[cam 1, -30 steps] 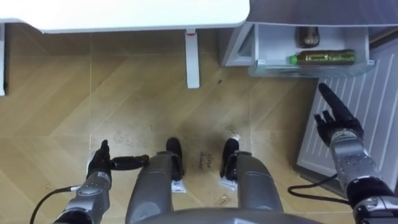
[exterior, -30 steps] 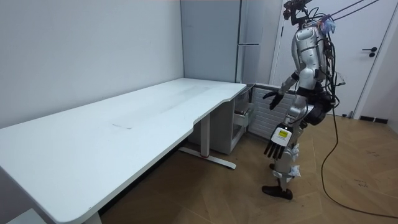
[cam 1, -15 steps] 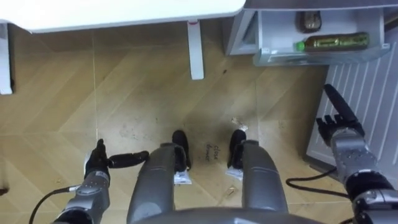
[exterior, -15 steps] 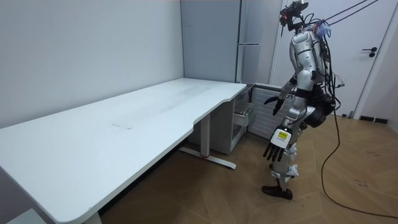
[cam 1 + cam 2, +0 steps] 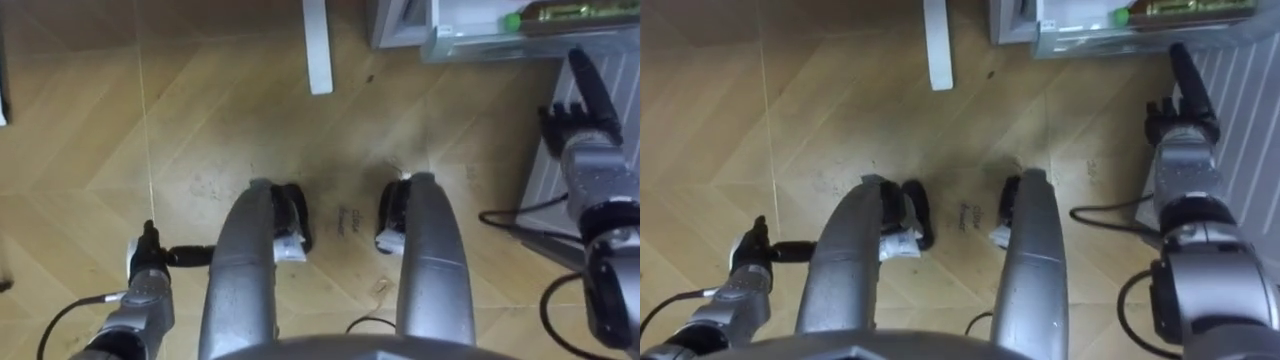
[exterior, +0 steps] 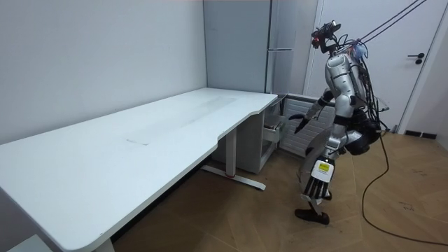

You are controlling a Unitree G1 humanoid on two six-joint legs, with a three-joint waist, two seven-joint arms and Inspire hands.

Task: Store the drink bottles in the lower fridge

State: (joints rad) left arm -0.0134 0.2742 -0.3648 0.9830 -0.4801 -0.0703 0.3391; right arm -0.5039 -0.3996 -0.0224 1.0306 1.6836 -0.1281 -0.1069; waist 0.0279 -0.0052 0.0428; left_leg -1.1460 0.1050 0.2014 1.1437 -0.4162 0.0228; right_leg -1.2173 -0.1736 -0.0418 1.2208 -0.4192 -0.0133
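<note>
1 bottle [image 5: 556,11] in fridge shelf [image 5: 480,46] | R hand [image 5: 581,120] fingers straight | L hand [image 5: 148,273] fingers relaxed

Bottle [image 5: 550,12] (green cap) — lying sideways; in the fridge drawer [image 5: 470,46].

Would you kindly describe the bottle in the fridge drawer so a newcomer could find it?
Look right of the white desk leg to the open clear drawer of the lower fridge. The bottle lies on its side there, beyond the right hand; nothing nearby matches its bright green cap.

Head eyes straight down at floor [image 5: 90,130], room camera sideways
</note>
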